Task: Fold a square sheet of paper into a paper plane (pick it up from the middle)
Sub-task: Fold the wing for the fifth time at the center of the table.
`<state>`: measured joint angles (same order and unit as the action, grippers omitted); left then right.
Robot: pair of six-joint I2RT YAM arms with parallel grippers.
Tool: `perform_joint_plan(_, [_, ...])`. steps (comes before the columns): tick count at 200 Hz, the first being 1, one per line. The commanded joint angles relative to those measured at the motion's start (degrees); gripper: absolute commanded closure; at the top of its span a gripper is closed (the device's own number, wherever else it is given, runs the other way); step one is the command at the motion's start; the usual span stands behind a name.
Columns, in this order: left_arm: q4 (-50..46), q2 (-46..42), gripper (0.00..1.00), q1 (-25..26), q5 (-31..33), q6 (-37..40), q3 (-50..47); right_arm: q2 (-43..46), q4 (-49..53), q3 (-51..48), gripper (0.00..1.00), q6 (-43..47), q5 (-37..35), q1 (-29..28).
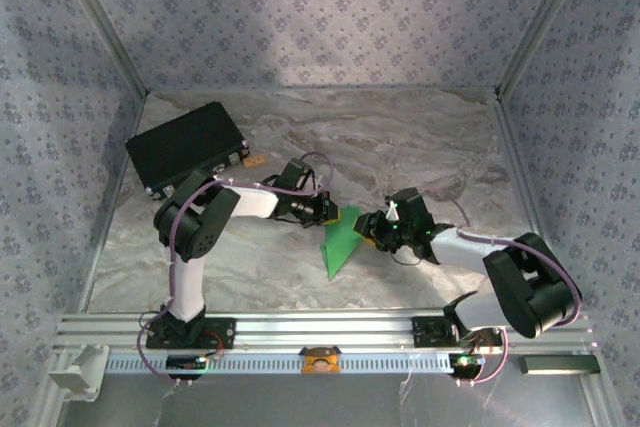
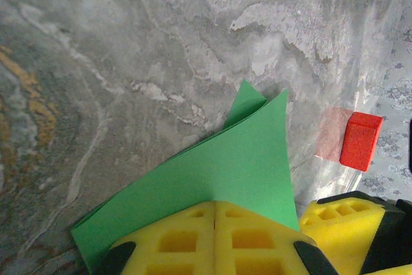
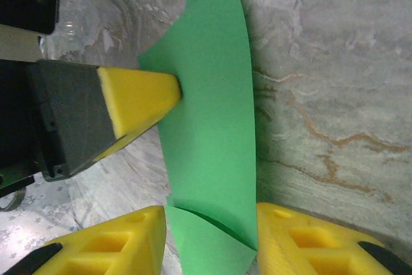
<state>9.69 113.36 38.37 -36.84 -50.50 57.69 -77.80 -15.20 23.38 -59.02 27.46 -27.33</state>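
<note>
The left gripper (image 2: 214, 236) has its yellow fingers pressed flat together on the folded green paper (image 2: 225, 165), pressing down on it close to one long edge near the wide end. The right gripper (image 3: 211, 214) stands with its jaws apart, one finger on either side of the paper's other end. Its right-hand finger (image 3: 302, 236) touches the paper's edge there, and nothing is clamped. The paper sits between the two arms, near the middle of the marbled table (image 1: 430, 137). It is well apart from the black case (image 1: 185, 147) and the small red block (image 2: 360, 140), and I can't tell whether it rests on the table or hangs just above it. From above it reads as a long narrow triangle. Its long axis runs roughly from the far side to the near side, with the sharp tip towards the arm bases and leaning a little left, and the broad end is up between the grippers. The trouble I'd expect is the layers parting, since at one corner two flaps already stand a little away from each other and only the left fingers pressing from above hold them. If the right jaws close across the width rather than flat on the layers, the bowed sheet would likely buckle or take a stray crease. If the arms pull apart, the paper could slide out from under the left fingers or tear there.
</note>
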Motion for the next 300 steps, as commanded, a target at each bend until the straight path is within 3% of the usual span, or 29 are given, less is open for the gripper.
perform_joint_plan(1, [-2.42,0.26,0.96,0.39,0.27,0.03,-1.14,-0.90,-2.85,-0.37,0.58,1.25,2.78,0.77])
perform_joint_plan(109, [-1.78,-0.31,0.96,0.34,0.47,-0.24,-1.53,-6.08,-0.54,2.75,0.60,7.06,7.33,2.31])
perform_joint_plan(183, [-1.52,-2.09,0.94,0.31,0.63,-0.21,-0.92,-6.65,2.41,3.43,0.75,10.32,6.90,3.10])
perform_joint_plan(216, [-1.15,-3.26,0.91,0.42,1.37,-0.67,-1.38,-7.53,-0.32,2.52,0.85,8.08,6.83,3.09])
perform_joint_plan(253, [0.26,-7.60,0.81,0.65,3.89,-2.06,-3.49,-7.61,-4.24,0.32,0.94,3.84,5.50,3.02])
perform_joint_plan(300, [-1.18,-8.50,0.80,1.35,6.52,-2.94,-4.78,-6.02,-8.00,-1.56,0.96,-3.69,1.18,0.72])
